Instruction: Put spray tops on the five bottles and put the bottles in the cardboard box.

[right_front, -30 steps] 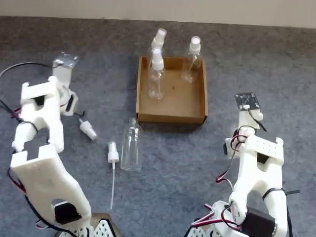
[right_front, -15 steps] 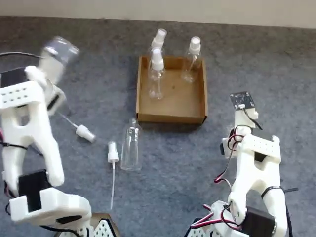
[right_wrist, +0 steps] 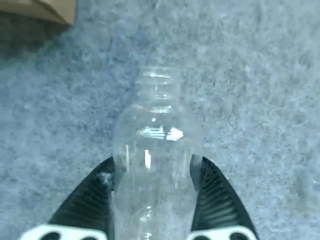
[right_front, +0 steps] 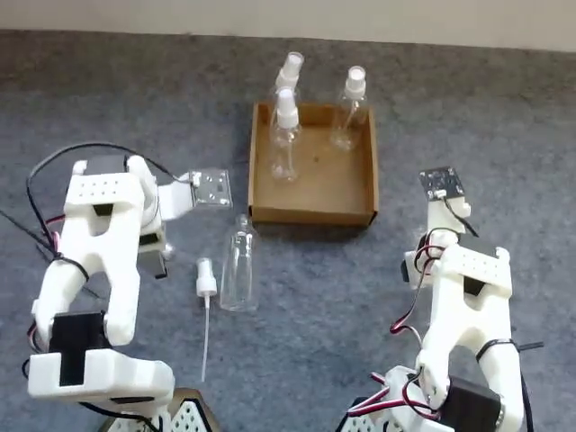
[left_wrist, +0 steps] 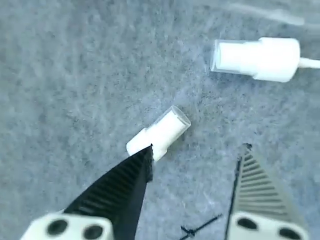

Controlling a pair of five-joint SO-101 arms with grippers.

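From above: cardboard box (right_front: 315, 214) holds 3 upright bottles (right_front: 285, 148) w/ spray tops on. Just in front of the box a capless bottle (right_front: 238, 261) lies on the grey surface (right_front: 360, 297), w/ a loose spray top (right_front: 206, 279) beside it, its tube pointing away from the box. Left arm (right_front: 99, 243) sits left of these, right arm (right_front: 463, 288) well to the right.

Left wrist: left jaws spread wide over the surface. A small white spray top (left_wrist: 159, 133) lies by the dark jaw's tip, another spray top (left_wrist: 257, 59) farther off.

Right wrist: right jaws pinch a clear topless bottle (right_wrist: 157, 135) by its body, neck toward the box corner (right_wrist: 45, 7).
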